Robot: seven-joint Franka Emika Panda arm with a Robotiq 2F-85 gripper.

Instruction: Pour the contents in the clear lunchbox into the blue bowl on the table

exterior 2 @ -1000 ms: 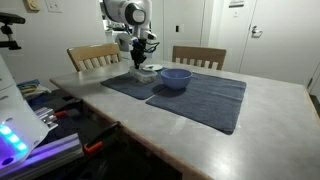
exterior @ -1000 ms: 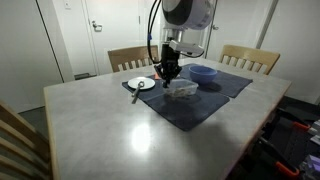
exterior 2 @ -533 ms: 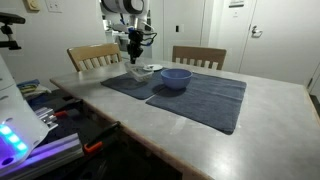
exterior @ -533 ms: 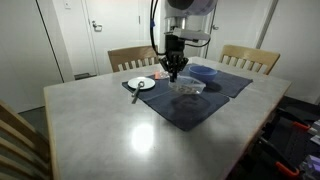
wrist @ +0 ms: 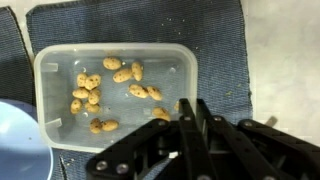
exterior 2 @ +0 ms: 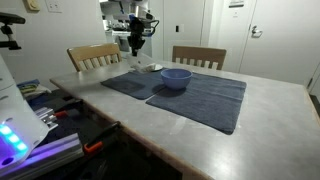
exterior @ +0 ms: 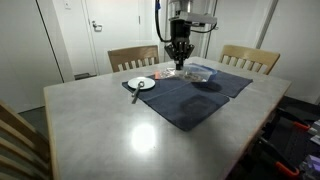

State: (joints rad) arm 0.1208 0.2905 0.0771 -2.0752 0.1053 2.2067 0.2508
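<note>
The clear lunchbox [wrist: 110, 95] holds several tan pieces and hangs a little above the dark blue mat. My gripper [wrist: 192, 104] is shut on its side wall. In both exterior views the gripper [exterior: 180, 62] [exterior 2: 137, 47] is raised above the far side of the table [exterior: 130, 135], with the lunchbox [exterior: 194, 74] [exterior 2: 151, 68] just under it. The blue bowl [exterior 2: 176, 77] stands on the mat right beside the lunchbox. It also shows behind the lunchbox in an exterior view [exterior: 209, 70] and at the lower left edge of the wrist view [wrist: 15, 140]. The bowl looks empty.
Two dark blue cloth mats [exterior: 185, 105] [exterior 2: 200, 98] cover the far part of the table. A white round plate [exterior: 141, 83] with a dark utensil [exterior: 133, 93] lies on one of the mats. Wooden chairs [exterior: 128, 58] [exterior: 250, 58] stand behind the table.
The gripper has risen and moved toward the blue bowl, and the lunchbox has come up off the mat with it.
</note>
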